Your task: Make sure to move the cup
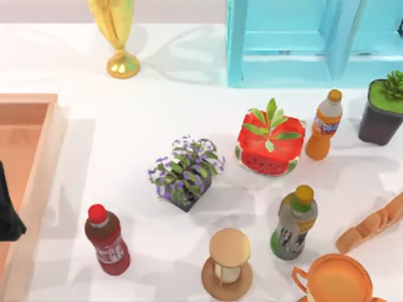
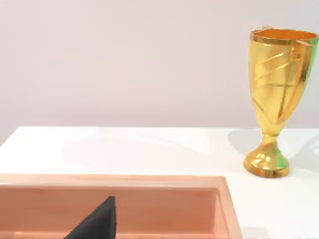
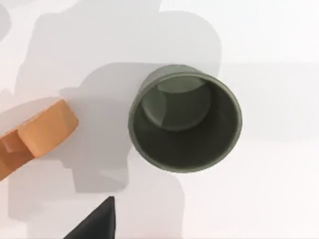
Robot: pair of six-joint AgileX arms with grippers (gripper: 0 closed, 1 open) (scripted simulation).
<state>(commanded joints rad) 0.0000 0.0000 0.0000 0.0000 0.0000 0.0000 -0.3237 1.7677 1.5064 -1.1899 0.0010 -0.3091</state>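
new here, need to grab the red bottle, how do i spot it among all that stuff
Start at the wooden tray on the table's left side. Just right of its near end stands the red bottle. Unlike the two other bottles, it has a red cap and dark red contents.

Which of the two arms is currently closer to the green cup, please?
Right: its wrist camera looks straight down into the green cup. The left gripper sits over the wooden tray at the table's left.
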